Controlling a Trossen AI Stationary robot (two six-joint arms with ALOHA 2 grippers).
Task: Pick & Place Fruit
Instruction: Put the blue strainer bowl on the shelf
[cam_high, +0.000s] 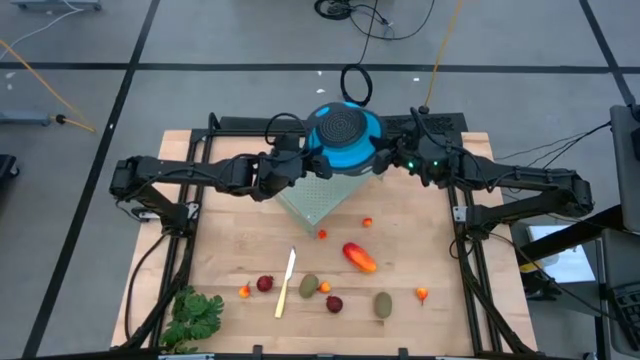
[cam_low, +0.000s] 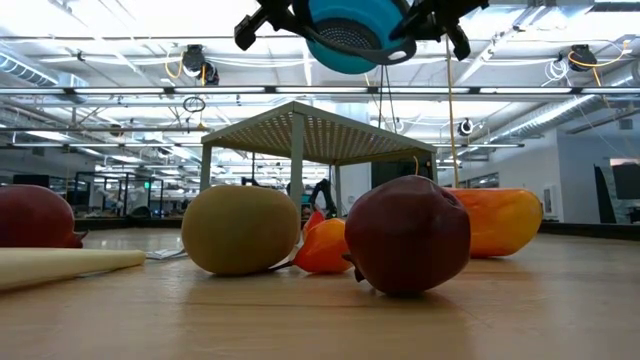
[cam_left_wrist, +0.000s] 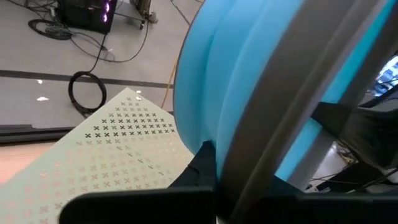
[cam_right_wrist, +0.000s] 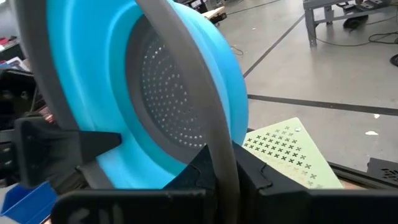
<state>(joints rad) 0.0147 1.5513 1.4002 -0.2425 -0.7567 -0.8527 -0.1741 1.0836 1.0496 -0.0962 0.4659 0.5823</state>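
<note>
While both arms are meeting over the far middle of the tabletop (cam_high: 410, 225), the left gripper (cam_high: 298, 160) and the right gripper (cam_high: 392, 158) are each pinching the grey rim of a blue colander (cam_high: 342, 137) from opposite sides and holding it well up in the air; both wrist views are showing dark fingers pressed together on that rim. Under it a pale perforated stand (cam_high: 318, 198) is sitting on the wood near the far edge. The fruit is lying the other way entirely, strung along the near half of the tabletop: an orange-red oblong (cam_high: 358, 257) toward the middle with its long axis running diagonally from far-left to near-right, brown-green ovals (cam_high: 308, 286) closer to the near edge, dark red balls (cam_high: 333, 304) beside them, and tiny orange bits (cam_high: 422, 294) scattered between. A pale stick (cam_high: 285, 283) and a leafy green bunch (cam_high: 193, 315) at the near left corner are lying among them. I would say neither gripper is free to reach for fruit until the colander is set down, and once it is, both arms look about equally placed for the oblong.
</note>
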